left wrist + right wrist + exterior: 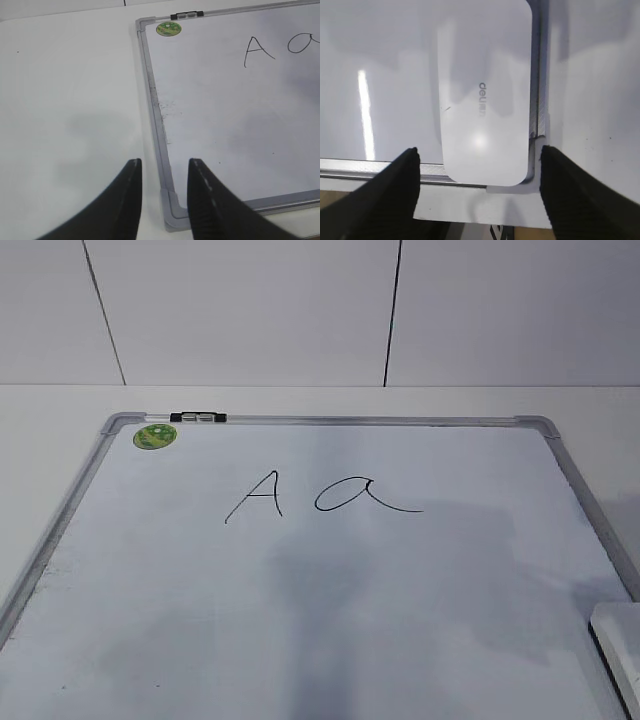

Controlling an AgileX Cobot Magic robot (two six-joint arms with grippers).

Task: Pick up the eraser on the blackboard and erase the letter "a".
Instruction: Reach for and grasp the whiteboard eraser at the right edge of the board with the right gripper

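The blackboard is a white board with a silver frame, lying flat. A black cursive letter "a" is written right of a capital "A"; its loop also shows at the left wrist view's right edge. The white eraser lies on the board's near right corner; a part of it shows in the exterior view. My right gripper is open above the eraser's near end, a finger on each side. My left gripper is open and empty above the board's near left corner.
A green round sticker and a small clip sit at the board's far left corner. The white table lies left of the board. A white panelled wall stands behind. The table's front edge shows below the eraser.
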